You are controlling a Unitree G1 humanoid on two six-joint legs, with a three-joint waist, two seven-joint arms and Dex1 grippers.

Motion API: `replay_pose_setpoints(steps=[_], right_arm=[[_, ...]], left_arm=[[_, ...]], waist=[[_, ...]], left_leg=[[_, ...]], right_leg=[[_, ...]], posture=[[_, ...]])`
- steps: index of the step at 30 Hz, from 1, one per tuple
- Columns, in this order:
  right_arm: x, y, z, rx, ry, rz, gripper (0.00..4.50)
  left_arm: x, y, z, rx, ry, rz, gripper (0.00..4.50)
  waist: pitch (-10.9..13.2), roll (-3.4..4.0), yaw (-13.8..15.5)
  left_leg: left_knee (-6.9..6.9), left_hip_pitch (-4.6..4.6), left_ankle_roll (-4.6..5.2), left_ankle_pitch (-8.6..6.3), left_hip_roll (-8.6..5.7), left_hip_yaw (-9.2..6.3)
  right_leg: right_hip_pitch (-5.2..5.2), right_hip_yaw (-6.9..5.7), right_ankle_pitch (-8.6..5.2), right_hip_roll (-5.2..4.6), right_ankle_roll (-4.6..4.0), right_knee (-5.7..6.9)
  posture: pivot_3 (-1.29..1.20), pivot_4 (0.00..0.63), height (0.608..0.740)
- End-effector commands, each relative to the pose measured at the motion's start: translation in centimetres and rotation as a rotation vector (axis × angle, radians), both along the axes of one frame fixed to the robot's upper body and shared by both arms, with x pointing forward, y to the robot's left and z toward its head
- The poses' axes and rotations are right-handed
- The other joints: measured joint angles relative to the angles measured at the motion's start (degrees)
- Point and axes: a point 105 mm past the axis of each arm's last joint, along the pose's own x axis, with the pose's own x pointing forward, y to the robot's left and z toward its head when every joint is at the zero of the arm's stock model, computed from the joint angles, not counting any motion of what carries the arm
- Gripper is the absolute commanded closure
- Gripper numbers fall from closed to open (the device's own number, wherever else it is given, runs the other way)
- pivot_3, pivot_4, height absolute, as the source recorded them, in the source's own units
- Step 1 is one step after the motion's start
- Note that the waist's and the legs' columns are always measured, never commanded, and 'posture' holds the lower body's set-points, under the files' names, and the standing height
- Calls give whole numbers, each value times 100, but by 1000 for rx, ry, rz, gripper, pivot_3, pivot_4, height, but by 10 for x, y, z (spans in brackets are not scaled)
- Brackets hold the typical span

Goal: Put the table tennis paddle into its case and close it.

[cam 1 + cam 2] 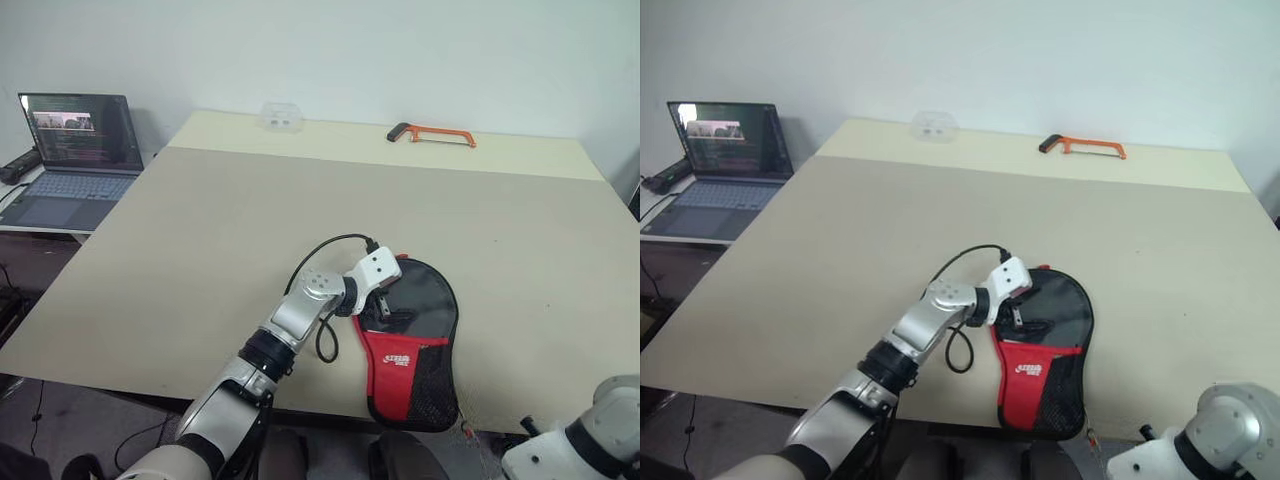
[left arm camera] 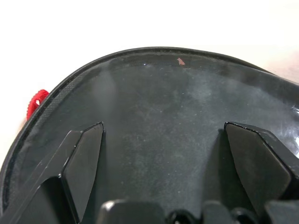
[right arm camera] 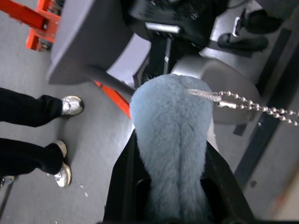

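The case (image 1: 412, 345) lies flat near the front edge of the surface (image 1: 200, 230), its round dark head pointing away from the robot and its red, narrower end with the white logo and black mesh pocket pointing toward the edge. The left hand (image 1: 388, 300) rests spread wide on the head of the case, fingers (image 2: 84, 163) pressing down on the smooth, slightly dusty dark panel with stitched piping around its curve; this looks like a hold to pin the soft pouch in place while the zip is drawn. The right hand (image 3: 170, 200) is down below the surface's front edge, closed tightly on the grey-blue plush ball (image 3: 170, 140), whose bead chain (image 3: 252, 106) runs off taut to one side, presumably toward the zip pull, so tugging the ball would work the zipper. The table tennis paddle cannot be seen outside the case; I judge it is already inside. The plush is dense and furry, the chain metallic and beaded. Well apart, at the far edge, lie an orange-framed hacksaw (image 1: 432, 134) and a small clear plastic box (image 1: 280, 116).
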Motion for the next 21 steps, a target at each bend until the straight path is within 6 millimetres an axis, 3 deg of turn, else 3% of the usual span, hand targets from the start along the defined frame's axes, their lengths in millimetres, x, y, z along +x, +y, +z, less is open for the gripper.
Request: replay_pose_setpoints(steps=[1,7,14,21], right_arm=[[-13,13,5,41,31,43,4134],[-3,10,5,17,-9,2,4134],[77,-20,24,-65,-289,-159,4143],[105,-19,33,-38,-398,-162,4143]], left_arm=[[0,29,-44,175,91,75,0],[0,29,-44,182,89,69,0],[1,26,-44,183,85,63,0],[1,25,-45,179,84,62,0]], waist=[[-1,-3,-25],[-9,-18,-40],[-13,-26,-57],[-16,-20,-45]], left_leg=[[0,0,0,0,-1,0],[0,0,6,-3,-2,2],[1,12,10,-5,-2,4],[-11,6,14,-7,-2,11]], right_leg=[[0,-1,0,-3,0,0],[1,0,1,-5,2,0],[5,8,6,-12,5,-1],[0,5,3,-14,-2,-8]], posture=[[0,150,740],[0,150,740],[0,150,740],[0,150,740]])
